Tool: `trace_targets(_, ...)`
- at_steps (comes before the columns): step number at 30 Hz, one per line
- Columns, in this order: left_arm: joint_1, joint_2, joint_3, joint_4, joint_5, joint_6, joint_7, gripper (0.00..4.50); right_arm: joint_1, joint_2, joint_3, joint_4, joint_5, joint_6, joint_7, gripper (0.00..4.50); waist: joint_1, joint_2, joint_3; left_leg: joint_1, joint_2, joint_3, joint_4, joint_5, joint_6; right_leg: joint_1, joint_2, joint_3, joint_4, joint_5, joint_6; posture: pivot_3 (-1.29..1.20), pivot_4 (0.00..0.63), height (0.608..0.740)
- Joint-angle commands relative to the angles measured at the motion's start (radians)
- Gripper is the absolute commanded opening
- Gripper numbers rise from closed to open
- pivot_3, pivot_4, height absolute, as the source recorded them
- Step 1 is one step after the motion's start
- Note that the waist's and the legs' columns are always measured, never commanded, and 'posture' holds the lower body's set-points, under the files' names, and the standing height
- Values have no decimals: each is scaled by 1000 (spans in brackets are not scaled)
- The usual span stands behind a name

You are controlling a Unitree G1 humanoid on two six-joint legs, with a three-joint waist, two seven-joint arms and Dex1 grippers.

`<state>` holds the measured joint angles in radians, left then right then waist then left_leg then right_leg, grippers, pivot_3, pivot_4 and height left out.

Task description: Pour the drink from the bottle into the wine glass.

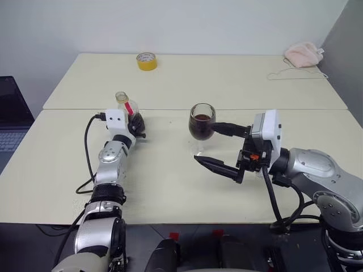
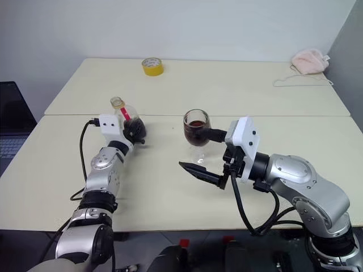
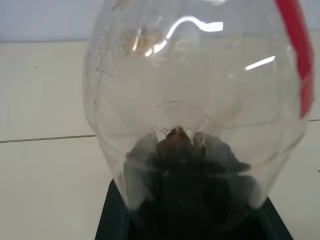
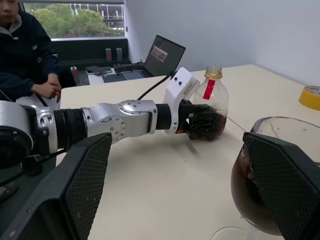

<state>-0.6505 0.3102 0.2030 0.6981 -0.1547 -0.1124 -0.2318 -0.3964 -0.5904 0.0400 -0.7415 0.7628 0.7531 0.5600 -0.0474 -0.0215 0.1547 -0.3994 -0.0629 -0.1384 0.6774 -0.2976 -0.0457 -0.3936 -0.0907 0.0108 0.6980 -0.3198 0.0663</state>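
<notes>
Surface: two pale cream tables (image 1: 187, 187) pushed together, white wall behind.
Bottle (image 1: 129, 109): upright at 10 o'clock from table centre, uncapped, little dark drink (image 4: 210, 125) left at its base.
Left gripper (image 1: 136, 126): clamped on bottle's lower body.
Wine glass (image 1: 202, 122): centre, standing, bowl partly filled with dark drink.
Right gripper (image 1: 218, 148): spread wide, one finger beside bowl, gripping nothing.
Tape roll (image 1: 147, 60): yellow, at 11 o'clock.
Cloth (image 1: 303, 54): pink, at 2 o'clock.

Office or lab room. Two pale desks (image 1: 227, 85) pushed together against plain white wall. Open laptop (image 4: 162, 54) at left side. Person (image 4: 22, 47) in dark jacket seated nearby. Large window (image 4: 75, 17) with trees and buildings outside. Yellow tape roll (image 1: 147, 61) on desk.
</notes>
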Motion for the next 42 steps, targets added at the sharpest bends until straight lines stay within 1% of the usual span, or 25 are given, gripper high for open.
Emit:
trace_targets(1,-42,11,14,15,-2,-45,-2,878,-12,-3,-14,-22,-9,-20,-6,4500,0,0,0,0,0,0,0,0,0,0,0,0,0,0,0,0,150,740)
trace_targets(8,-60,12,17,66,-4,-62,0,878,-10,-5,-14,-25,-16,-20,-4,4500,0,0,0,0,0,0,0,0,0,0,0,0,0,0,0,0,150,740)
trace_targets(21,-68,0,34,86,-33,-56,-32,878,-8,-8,-14,-26,-19,-17,-1,4500,0,0,0,0,0,0,0,0,0,0,0,0,0,0,0,0,150,740)
trace_targets(23,-67,0,34,87,-33,-54,-30,1596,-8,-7,-12,-26,-19,-16,-2,4500,0,0,0,0,0,0,0,0,0,0,0,0,0,0,0,0,150,740)
trace_targets(24,-67,0,35,87,-34,-53,-30,1725,-8,-6,-11,-25,-20,-16,-2,4500,0,0,0,0,0,0,0,0,0,0,0,0,0,0,0,0,150,740)
trace_targets(25,-66,0,35,85,-33,-53,-29,2145,-7,-6,-12,-27,-19,-16,-3,4500,0,0,0,0,0,0,0,0,0,0,0,0,0,0,0,0,150,740)
trace_targets(27,-63,0,34,80,-31,-55,-30,2809,-5,-6,-12,-28,-18,-15,-4,4500,0,0,0,0,0,0,0,0,0,0,0,0,0,0,0,0,150,740)
trace_targets(32,-49,-2,29,54,-30,-58,-37,4353,-2,-4,-10,-27,-19,-15,-5,4500,0,0,0,0,0,0,0,0,0,0,0,0,0,0,0,0,150,740)
trace_targets(33,-42,-3,28,42,-31,-57,-39,4453,-2,-3,-10,-27,-19,-15,-6,4500,0,0,0,0,0,0,0,0,0,0,0,0,0,0,0,0,150,740)
trace_targets(38,25,-5,27,-65,-31,-25,-35,4453,5,-4,-9,-23,-26,-19,-5,4500,-1,0,0,0,0,0,0,0,0,0,0,0,0,0,0,0,150,740)
trace_targets(42,132,-7,37,-229,-47,37,-25,4453,18,8,-20,-24,-22,-11,-21,4500,-3,0,0,0,0,0,0,0,0,0,0,1,0,0,0,0,150,740)
